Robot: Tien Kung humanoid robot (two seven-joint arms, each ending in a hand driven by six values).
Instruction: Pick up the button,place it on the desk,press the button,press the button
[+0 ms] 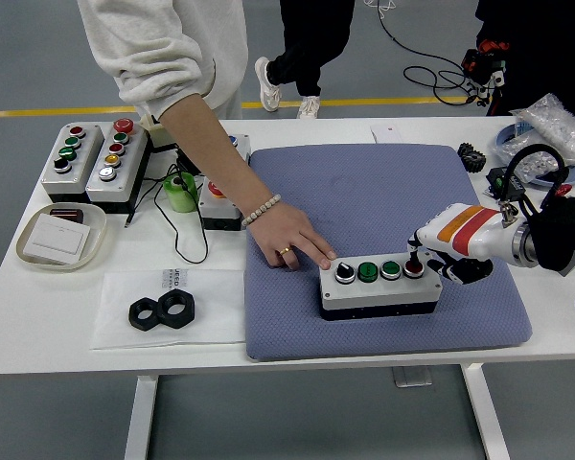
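The button box lies on the blue-grey pad, toward the pad's near edge, with its long side running left to right. Its top carries four buttons in a row: one black-and-white, two green, and a red button at the right end.

My right hand reaches in from the right, just beside the box's right end. One finger points down onto the red button and touches it; my other fingers are curled in and grip nothing (the hand is closed apart from that pressing finger). My left arm is out of view.

A person's hand reaches in from the far side of the table and rests on the pad, fingertips touching the box's left end.

Further left, off the pad, the table holds three other button boxes, a green cup and two black nuts.
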